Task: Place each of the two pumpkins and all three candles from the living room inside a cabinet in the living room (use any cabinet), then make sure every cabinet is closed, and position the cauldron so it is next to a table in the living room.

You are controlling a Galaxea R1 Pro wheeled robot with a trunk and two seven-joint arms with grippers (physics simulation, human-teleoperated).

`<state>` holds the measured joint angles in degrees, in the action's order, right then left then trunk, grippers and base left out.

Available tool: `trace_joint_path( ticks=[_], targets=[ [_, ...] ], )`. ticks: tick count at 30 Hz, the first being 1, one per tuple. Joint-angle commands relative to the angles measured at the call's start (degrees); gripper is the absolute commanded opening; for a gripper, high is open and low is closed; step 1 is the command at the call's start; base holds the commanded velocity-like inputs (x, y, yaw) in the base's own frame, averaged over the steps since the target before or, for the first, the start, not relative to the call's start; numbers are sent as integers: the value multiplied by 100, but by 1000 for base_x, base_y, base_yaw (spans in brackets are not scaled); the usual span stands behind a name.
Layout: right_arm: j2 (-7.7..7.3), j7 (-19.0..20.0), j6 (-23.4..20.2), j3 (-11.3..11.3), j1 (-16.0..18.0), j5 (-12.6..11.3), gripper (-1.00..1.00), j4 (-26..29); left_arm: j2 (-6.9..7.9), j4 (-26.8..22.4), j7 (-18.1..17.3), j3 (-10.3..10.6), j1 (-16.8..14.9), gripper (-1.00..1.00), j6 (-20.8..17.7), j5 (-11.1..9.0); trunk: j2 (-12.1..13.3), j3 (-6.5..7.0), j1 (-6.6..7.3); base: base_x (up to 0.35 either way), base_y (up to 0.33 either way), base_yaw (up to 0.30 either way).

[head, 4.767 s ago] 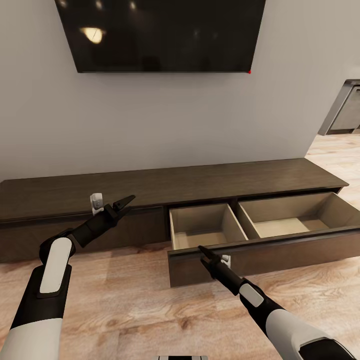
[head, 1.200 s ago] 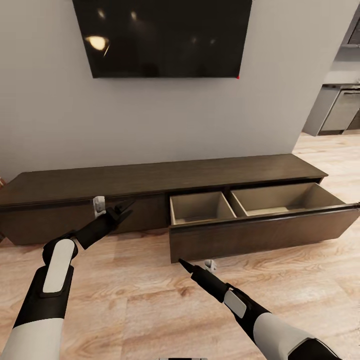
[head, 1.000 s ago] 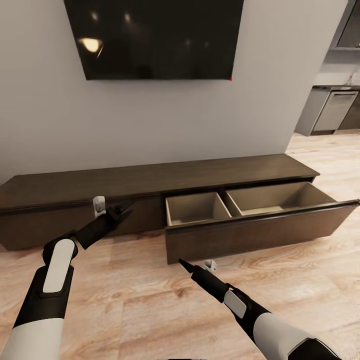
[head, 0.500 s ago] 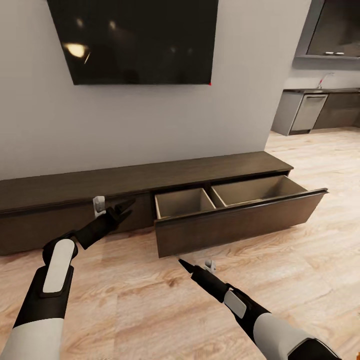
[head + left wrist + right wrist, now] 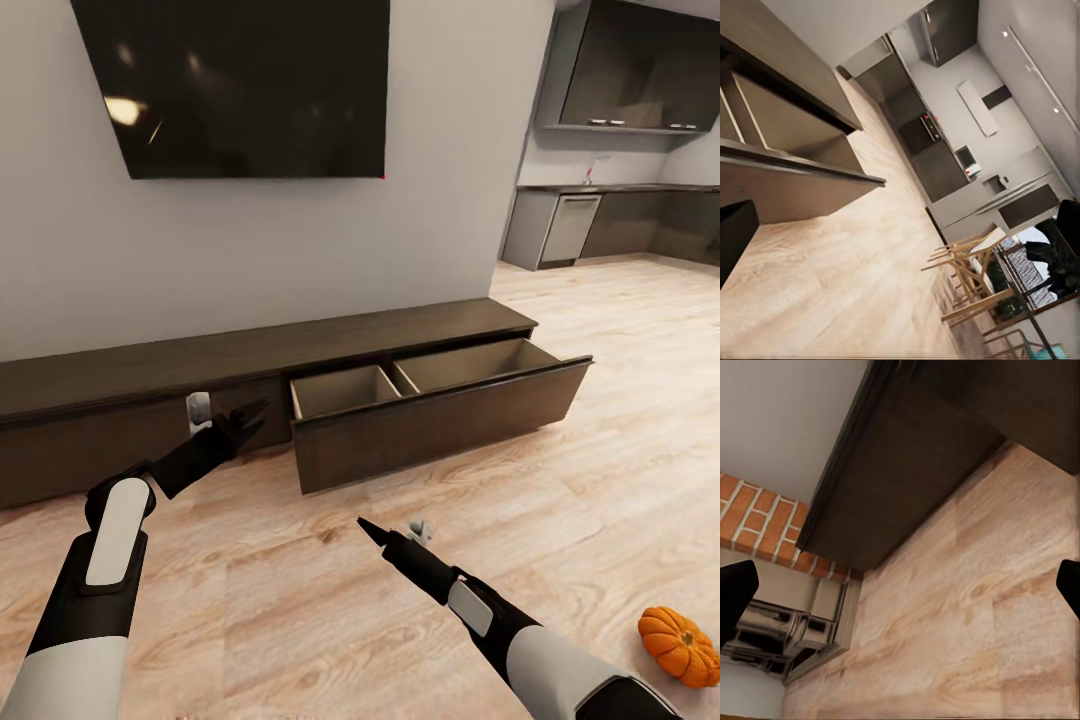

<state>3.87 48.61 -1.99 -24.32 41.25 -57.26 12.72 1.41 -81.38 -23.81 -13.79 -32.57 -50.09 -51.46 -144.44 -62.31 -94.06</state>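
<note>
The wood floor takes up most of the head view, running from the living room wall out toward a kitchen at the back right. A big dark television hangs on the wall. Below it sits the cabinet, a long low dark-brown unit pushed against the wall. Its right-hand drawer is pulled well out, showing two pale, empty compartments; I judge it is left open to receive the pumpkins and candles, so it will need shutting later.

Both arms are held low and forward, clear of the furniture, a posture that suits driving rather than grasping. The left gripper hangs just in front of the closed left part of the cabinet, fingers slightly spread and holding nothing. The right gripper hovers over bare floor, well short of the drawer; in the right wrist view its fingertips sit at opposite edges, so it is spread wide and empty.

The smallest thing is one pumpkin, ribbed and orange, lying on the floor at the lower right, well apart from the drawer and beyond the right arm. It seems the likeliest next pickup. The right wrist view also catches a brick fireplace past the cabinet's far end.
</note>
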Motion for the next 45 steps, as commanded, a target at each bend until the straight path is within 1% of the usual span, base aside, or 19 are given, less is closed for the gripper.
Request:
trace_joint_path(
  ticks=[1, 7, 45],
  targets=[
    [0, 17, -21, -31, 5, -57, 100, -7, -1, -1, -19, -10, -3, 100, -36, 4, -2, 3, 4, -278, 0, -151],
    [0, 16, -21, -30, 4, -57, 100, -7, -1, -1, -19, -10, -3, 100, -36, 4, -2, 50, 4, -82, 0, -149],
    [0, 8, -12, -29, 5, -57, 100, -7, -1, -1, -10, -1, -3, 100, -36, 5, -2, 359, 4, -1, 0, -126]
  ],
)
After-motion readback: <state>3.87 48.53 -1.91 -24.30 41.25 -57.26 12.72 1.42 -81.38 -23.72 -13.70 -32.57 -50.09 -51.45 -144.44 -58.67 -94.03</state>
